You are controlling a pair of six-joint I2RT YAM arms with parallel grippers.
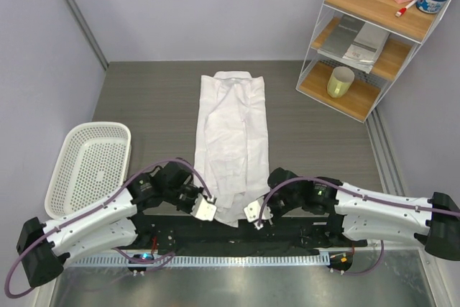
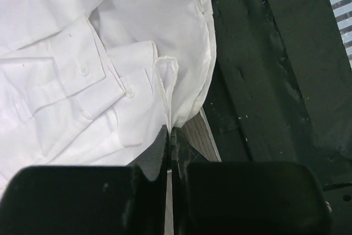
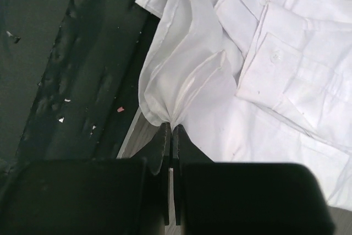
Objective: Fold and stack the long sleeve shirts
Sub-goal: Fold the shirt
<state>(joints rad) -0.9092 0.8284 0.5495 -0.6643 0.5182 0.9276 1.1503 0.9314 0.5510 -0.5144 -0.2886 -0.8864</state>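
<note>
Left tool (image 2: pixel 170 136) and right tool (image 3: pixel 169 131), jaws tight on near hem of long sleeve shirt (image 1: pixel 231 134)

Right gripper (image 3: pixel 170 130) pinched tight on bunched shirt (image 3: pixel 264 81) hem at table (image 3: pixel 135 133) edge; black mat (image 3: pixel 71 53) alongside; buttoned cuff (image 3: pixel 275 64) on top.

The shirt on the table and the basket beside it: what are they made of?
The shirt looks like thin woven cloth, perhaps cotton, matte: it creases and bunches softly. The basket looks like rigid white plastic, slightly shiny, with moulded rows of holes.
</note>
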